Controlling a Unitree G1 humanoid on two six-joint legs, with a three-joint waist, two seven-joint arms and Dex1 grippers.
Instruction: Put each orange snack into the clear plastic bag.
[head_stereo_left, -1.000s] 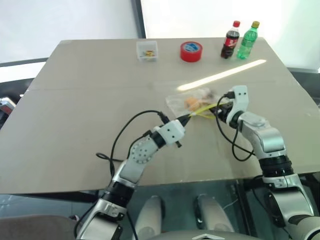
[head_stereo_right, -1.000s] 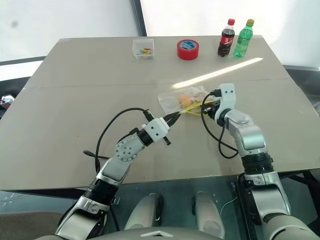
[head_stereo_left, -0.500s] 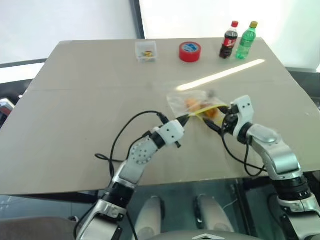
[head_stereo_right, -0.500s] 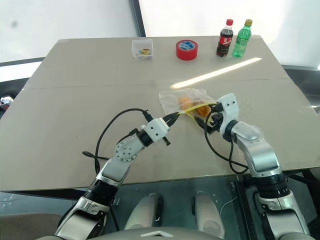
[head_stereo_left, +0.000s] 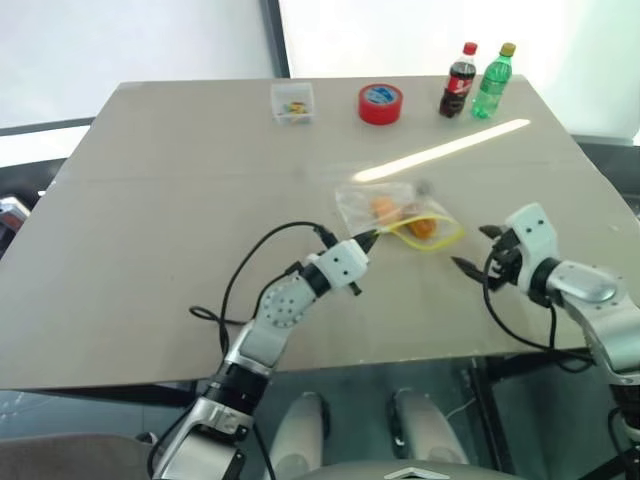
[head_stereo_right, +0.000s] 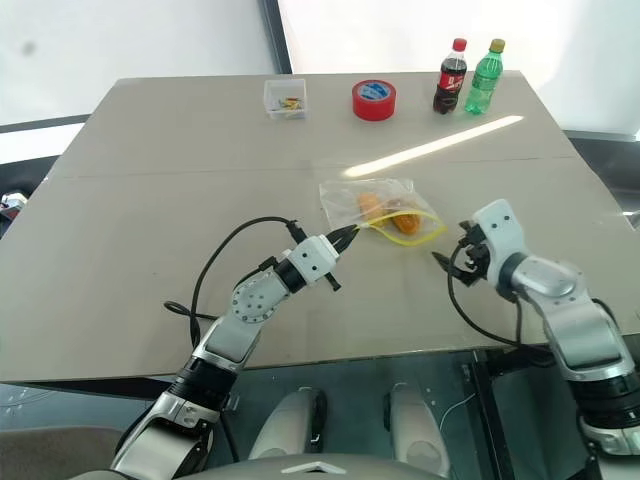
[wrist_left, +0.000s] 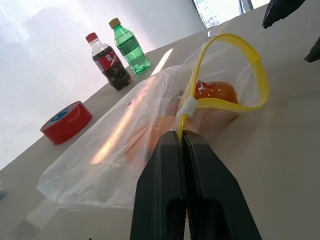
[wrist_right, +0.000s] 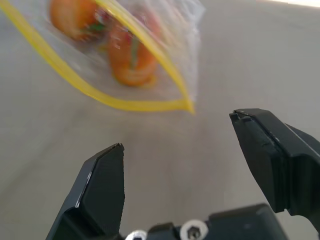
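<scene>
Clear plastic bag (head_stereo_left: 395, 208) lies on tabletop (head_stereo_left: 150, 200), right of centre, w/ both orange snacks (head_stereo_right: 384, 213) inside; its yellow strip (wrist_left: 235, 75) loops open toward the right edge. Left gripper (wrist_left: 182, 142) clamped tight on the bag's yellow strip at the near corner of its mouth; right gripper (head_stereo_left: 478, 247) spread wide, holding nothing, near the right edge, apart from the bag. Along far edge: small clear box (head_stereo_left: 293, 101), red tape roll (head_stereo_left: 381, 102), cola bottle (head_stereo_left: 460, 79), green bottle (head_stereo_left: 495, 79).

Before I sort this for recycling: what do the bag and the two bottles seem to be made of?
The clear plastic bag looks like thin glossy plastic film: see-through, crinkled, with a yellow strip. The cola bottle and green bottle look like clear plastic with screw caps, though glass cannot be ruled out.
</scene>
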